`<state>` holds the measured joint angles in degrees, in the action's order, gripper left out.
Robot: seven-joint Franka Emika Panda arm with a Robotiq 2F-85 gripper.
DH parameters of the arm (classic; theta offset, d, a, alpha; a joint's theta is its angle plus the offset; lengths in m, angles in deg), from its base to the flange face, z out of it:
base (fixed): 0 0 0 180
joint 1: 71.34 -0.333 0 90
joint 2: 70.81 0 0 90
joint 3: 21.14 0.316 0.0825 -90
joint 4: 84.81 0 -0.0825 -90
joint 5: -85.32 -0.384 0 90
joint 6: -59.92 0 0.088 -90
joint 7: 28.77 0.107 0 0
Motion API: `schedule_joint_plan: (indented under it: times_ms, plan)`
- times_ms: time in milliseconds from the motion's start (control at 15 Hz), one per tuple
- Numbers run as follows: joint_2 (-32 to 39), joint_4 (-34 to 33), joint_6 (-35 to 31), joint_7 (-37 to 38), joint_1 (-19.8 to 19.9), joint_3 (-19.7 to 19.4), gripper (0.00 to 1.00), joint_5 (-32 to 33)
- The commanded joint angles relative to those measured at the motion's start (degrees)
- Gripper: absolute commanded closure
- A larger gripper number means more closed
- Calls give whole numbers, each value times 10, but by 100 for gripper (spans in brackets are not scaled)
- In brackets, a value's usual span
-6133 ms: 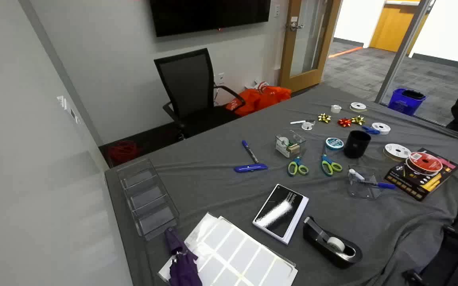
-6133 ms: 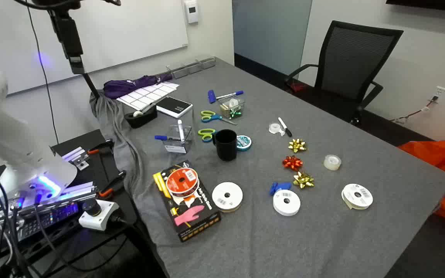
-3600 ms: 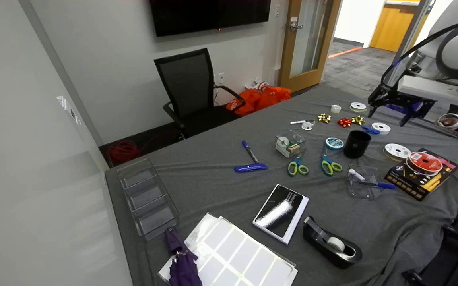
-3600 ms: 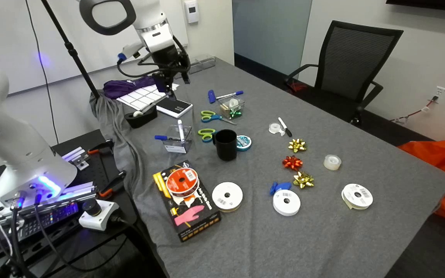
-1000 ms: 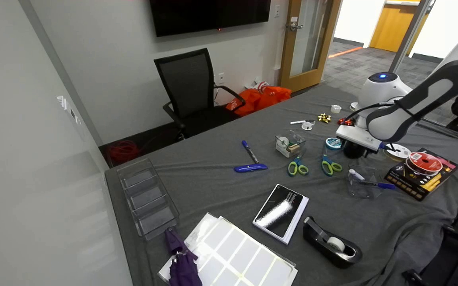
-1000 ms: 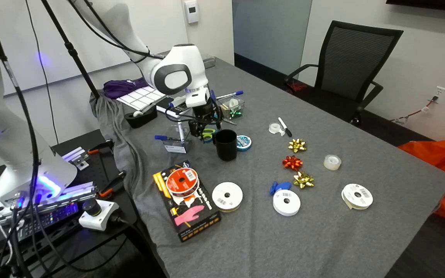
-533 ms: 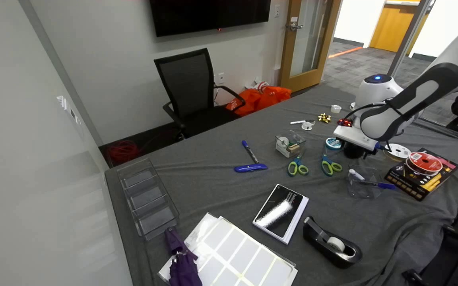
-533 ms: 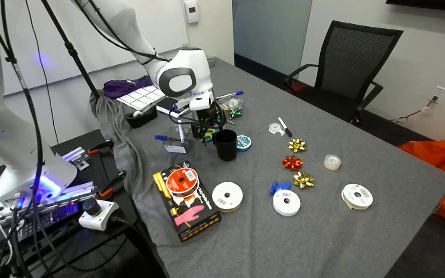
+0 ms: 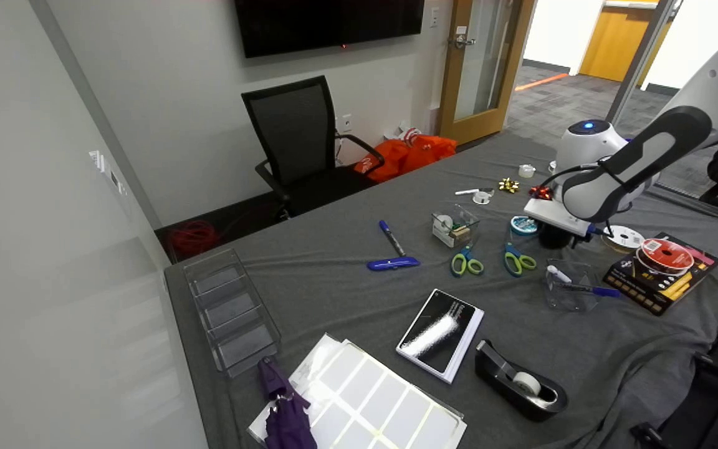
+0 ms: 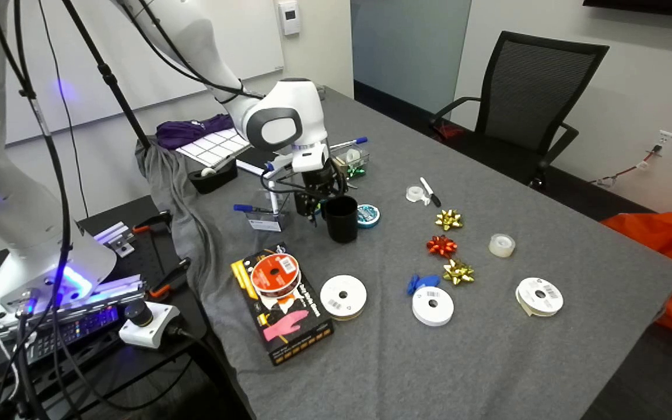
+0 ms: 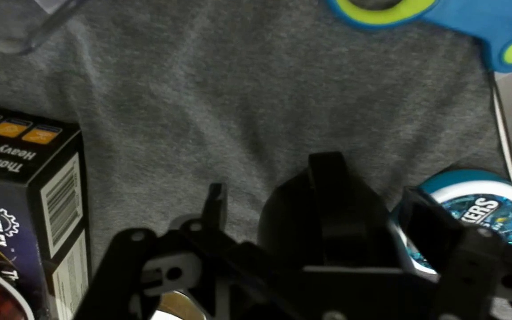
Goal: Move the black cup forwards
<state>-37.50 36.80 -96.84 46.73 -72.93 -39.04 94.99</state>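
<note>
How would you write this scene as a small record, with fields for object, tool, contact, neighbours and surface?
Object: plain black cylindrical cup, upright
Tool: black two-finger gripper, open; in the wrist view the cup shows between its jaws
Contact: cannot tell whether gripper touches cup
Neighbours: round teal-and-white container, round white-faced spool, scissors with blue-and-lime handles
Surface: grey cloth table cover

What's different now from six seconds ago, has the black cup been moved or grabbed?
The robot arm has reached out over the table, and the gripper has come down close to the black cup; in the wrist view its open jaws show on either side of it. The cup has not moved and does not look gripped. The glove box and tape dispenser stayed put.
</note>
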Motion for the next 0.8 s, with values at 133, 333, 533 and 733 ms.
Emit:
schedule_joint_plan:
  times_ms: [133,333,533,733]
  plan:
    - [23,-15,-3,-26,-12,-15,28,-5]
    - [28,-19,-3,-30,-15,-16,49,-7]
    - [29,-19,-4,-29,-18,-18,71,-7]
    - [29,-19,-3,-28,-20,-18,91,-8]
